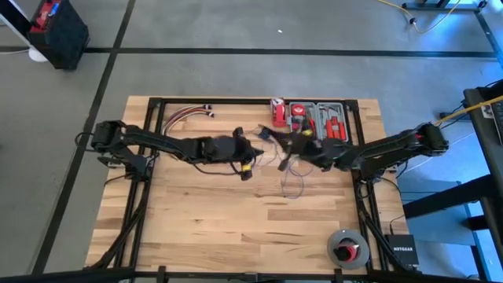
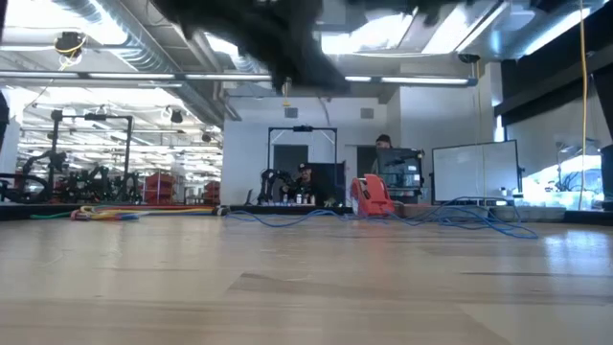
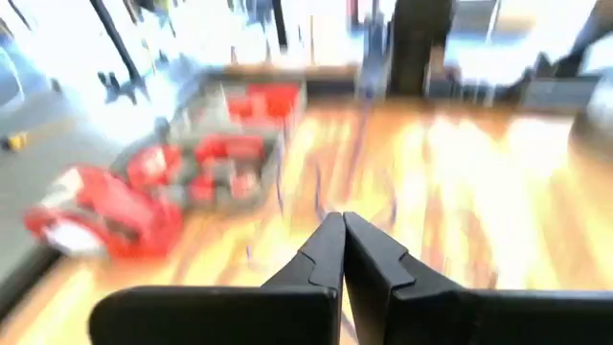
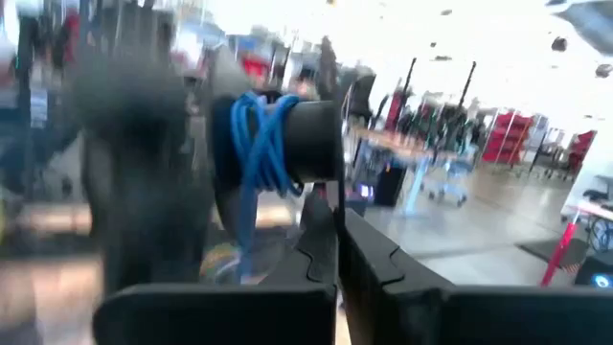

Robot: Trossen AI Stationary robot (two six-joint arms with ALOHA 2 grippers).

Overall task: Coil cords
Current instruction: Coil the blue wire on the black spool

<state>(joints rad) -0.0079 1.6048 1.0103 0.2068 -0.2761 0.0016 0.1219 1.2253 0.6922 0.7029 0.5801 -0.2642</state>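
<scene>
From above, the left gripper (image 1: pixel 253 151) and right gripper (image 1: pixel 277 140) meet over the table's (image 1: pixel 220 228) far middle, near the red tool tray (image 1: pixel 318 119), the thin cords (image 1: pixel 292 182) trailing from them onto the wood toward the near side. In the left wrist view the fingers (image 3: pixel 330 251) are pressed together; the right wrist view shows its fingers (image 4: pixel 326 240) shut too, with blue cord (image 4: pixel 257 144) wound round a small black spool at their tips
</scene>
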